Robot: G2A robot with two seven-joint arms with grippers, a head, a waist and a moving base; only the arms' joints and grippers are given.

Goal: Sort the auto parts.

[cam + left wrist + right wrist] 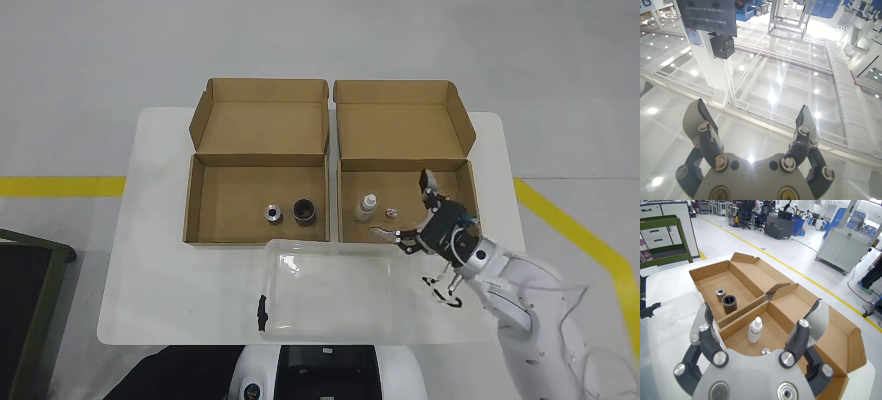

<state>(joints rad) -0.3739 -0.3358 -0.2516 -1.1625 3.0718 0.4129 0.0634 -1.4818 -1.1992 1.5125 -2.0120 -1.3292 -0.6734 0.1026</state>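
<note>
White bottle point(754, 330): label print too small to read

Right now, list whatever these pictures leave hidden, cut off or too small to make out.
- Small metal part: right wrist view, lower half hidden behind the right end effector; top view, too small for shape.
- Black item at the clear tray rim: top view, too small to identify; right wrist view, cut by the picture edge.
</note>
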